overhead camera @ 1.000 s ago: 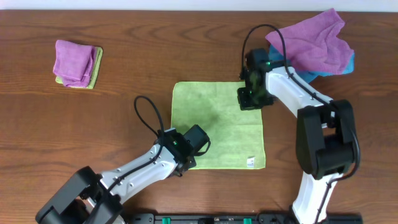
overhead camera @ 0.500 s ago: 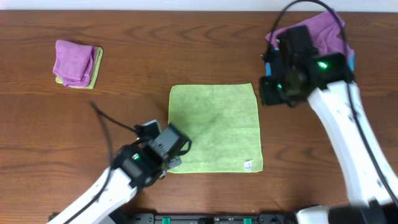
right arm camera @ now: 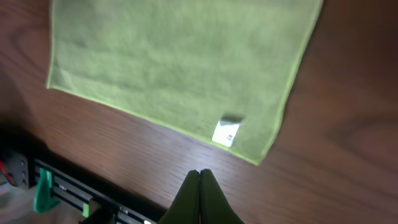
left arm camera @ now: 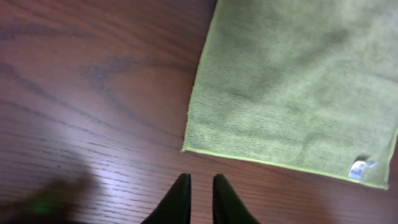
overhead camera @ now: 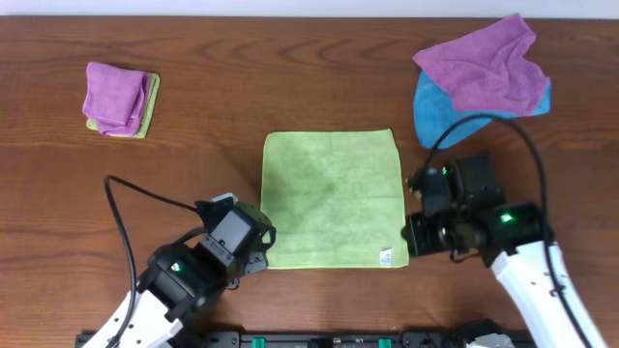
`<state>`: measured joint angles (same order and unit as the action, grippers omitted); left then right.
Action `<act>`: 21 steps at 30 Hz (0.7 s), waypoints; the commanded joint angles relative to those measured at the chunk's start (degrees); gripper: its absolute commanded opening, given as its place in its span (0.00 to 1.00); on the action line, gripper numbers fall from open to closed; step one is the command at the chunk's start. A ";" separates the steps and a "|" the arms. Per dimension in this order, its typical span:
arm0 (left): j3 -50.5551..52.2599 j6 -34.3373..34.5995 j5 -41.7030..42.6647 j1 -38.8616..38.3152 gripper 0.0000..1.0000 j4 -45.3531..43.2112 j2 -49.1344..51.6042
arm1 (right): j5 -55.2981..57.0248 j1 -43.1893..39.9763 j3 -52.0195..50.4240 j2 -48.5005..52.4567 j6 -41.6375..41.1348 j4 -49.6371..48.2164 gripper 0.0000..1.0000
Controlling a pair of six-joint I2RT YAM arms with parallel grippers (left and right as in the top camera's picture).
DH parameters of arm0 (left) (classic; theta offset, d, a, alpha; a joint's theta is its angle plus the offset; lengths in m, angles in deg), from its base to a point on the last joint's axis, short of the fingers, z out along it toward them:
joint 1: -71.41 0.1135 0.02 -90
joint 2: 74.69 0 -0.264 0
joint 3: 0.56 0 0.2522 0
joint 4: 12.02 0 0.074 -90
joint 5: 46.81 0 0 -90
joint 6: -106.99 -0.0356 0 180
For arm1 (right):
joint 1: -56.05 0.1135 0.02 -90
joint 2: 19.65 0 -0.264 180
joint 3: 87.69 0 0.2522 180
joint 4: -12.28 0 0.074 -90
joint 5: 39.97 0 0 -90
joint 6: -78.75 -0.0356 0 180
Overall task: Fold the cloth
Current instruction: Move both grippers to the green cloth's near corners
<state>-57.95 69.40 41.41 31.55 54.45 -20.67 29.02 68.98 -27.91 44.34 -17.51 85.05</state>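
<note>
The cloth (overhead camera: 332, 198) is light yellow-green and lies spread flat at the table's middle, with its small white tag (overhead camera: 386, 255) at the near right corner. My left gripper (overhead camera: 257, 263) hovers just off the cloth's near left corner. In the left wrist view its fingers (left arm camera: 200, 186) are a narrow gap apart with nothing between them, and the cloth (left arm camera: 298, 81) lies ahead. My right gripper (overhead camera: 410, 242) is beside the near right corner. In the right wrist view it (right arm camera: 200, 173) is shut and empty, short of the cloth (right arm camera: 180, 62) and tag (right arm camera: 226, 132).
A crumpled purple cloth (overhead camera: 484, 63) lies over a bright blue cloth (overhead camera: 435, 116) at the back right. A folded purple cloth (overhead camera: 116, 92) sits on a folded yellow-green one at the back left. A black rail (right arm camera: 74, 186) runs along the table's front edge.
The left arm has risen, and the right has pulled back toward the front edge. The right gripper left the cloth's far right corner and now sits by the near right corner. The cloth lies flat.
</note>
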 commanded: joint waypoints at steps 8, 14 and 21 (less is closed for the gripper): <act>8.33 -13.22 17.59 15.04 0.33 -5.09 0.35 | -7.93 -10.80 -12.44 -0.66 2.75 -5.16 0.26; 16.44 -11.98 24.35 16.00 0.41 -15.04 0.35 | -7.13 -14.82 -15.72 -0.44 2.67 -7.89 0.43; 18.53 -10.29 26.97 16.00 0.44 -17.68 2.05 | -7.08 -15.80 -15.72 2.71 -2.36 -8.22 0.42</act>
<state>-39.79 57.99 66.17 47.31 37.05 -19.51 22.59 53.79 -43.58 46.02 -16.99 77.14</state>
